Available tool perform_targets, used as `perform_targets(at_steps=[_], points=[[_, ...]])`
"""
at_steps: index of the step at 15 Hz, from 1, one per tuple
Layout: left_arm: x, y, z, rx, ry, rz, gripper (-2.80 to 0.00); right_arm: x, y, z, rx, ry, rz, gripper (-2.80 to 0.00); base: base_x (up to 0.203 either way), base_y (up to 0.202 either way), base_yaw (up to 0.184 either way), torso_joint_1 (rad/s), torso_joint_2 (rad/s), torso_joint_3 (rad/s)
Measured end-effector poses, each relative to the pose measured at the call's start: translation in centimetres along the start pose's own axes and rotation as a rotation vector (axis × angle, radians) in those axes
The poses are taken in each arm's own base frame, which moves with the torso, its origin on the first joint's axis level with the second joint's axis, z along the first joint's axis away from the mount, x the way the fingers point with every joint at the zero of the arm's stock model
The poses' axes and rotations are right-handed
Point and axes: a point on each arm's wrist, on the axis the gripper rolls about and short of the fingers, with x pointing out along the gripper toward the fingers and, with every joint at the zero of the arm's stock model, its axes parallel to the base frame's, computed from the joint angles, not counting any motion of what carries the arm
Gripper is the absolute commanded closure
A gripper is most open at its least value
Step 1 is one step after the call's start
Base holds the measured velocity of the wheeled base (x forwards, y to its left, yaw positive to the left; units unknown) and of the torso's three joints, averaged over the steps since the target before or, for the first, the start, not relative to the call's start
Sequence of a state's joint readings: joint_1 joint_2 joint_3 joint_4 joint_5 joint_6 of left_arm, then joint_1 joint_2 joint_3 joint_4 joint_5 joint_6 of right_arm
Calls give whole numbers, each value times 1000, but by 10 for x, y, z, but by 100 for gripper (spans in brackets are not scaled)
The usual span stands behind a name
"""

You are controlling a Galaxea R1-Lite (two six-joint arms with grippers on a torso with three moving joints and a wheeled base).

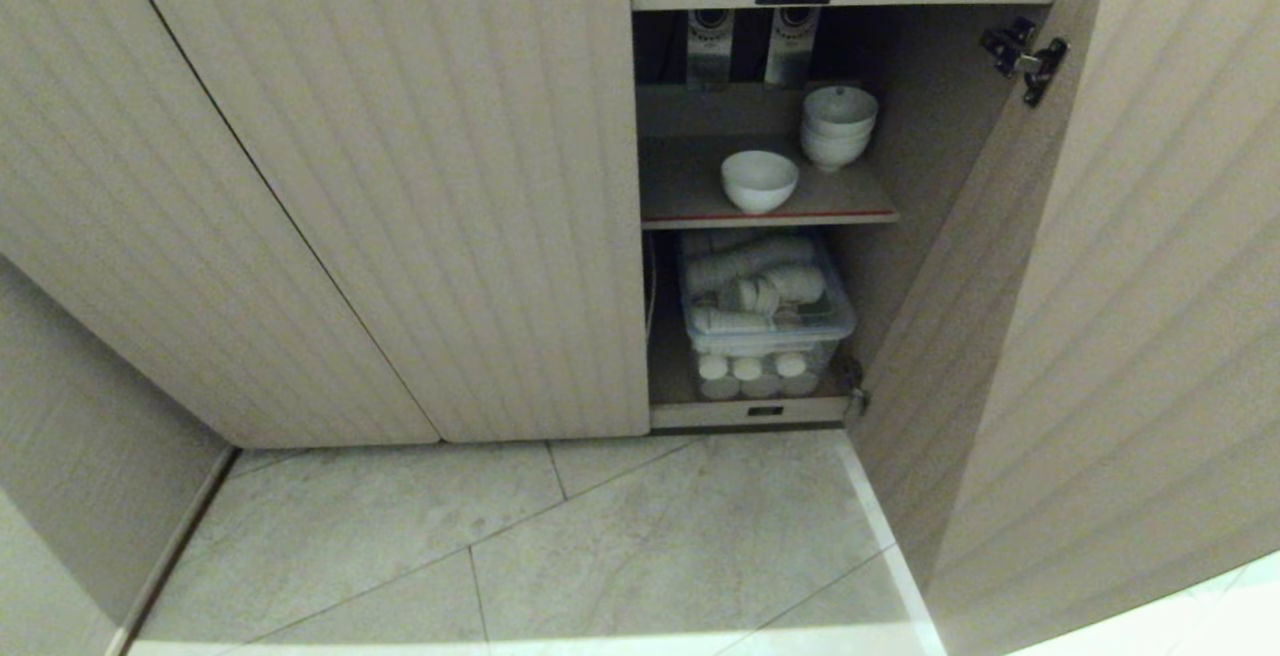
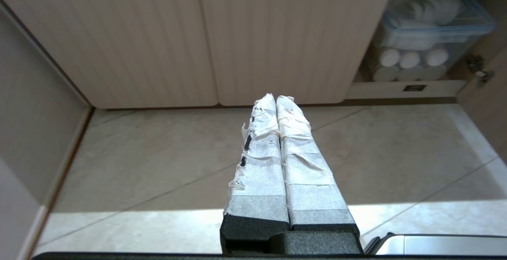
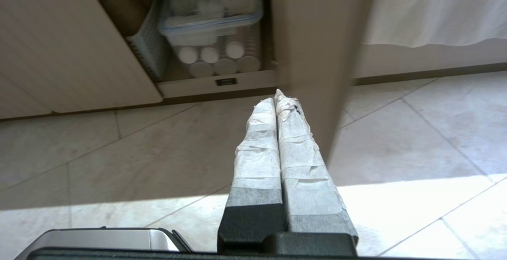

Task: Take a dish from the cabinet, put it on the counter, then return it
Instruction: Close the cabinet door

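Both the left gripper (image 2: 276,98) and right gripper (image 3: 277,95) hold jaws pressed together, empty, above open floor (image 1: 600,536); the dish (image 1: 759,180) sits upper-center near the shelf (image 1: 690,196) edge.

White dish (image 1: 759,180) on brown, red-edged shelf (image 1: 690,186) — beige ribbed cabinet (image 1: 400,186); floor (image 1: 600,536) perhaps grey-veined tile.

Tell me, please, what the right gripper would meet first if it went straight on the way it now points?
Probably the edge of the open cabinet door: the shut right gripper points right at it, over the floor tiles. Depth is unclear; it might instead slip past toward the bottom ledge.
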State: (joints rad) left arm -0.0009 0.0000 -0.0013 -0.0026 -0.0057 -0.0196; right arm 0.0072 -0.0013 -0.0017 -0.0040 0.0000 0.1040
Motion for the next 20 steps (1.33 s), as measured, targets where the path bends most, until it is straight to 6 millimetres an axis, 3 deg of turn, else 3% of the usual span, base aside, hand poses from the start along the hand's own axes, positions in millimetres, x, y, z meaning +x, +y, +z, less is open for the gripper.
perform_targets(at_steps=[10, 20], points=[[0, 0, 0, -1, -1, 0, 0, 0, 0, 0, 0, 0, 0, 0, 0, -192, -1, 3, 1, 2], [0, 0, 0, -1, -1, 1, 0, 0, 0, 0, 0, 0, 0, 0, 0, -15, 1, 0, 0, 0]])
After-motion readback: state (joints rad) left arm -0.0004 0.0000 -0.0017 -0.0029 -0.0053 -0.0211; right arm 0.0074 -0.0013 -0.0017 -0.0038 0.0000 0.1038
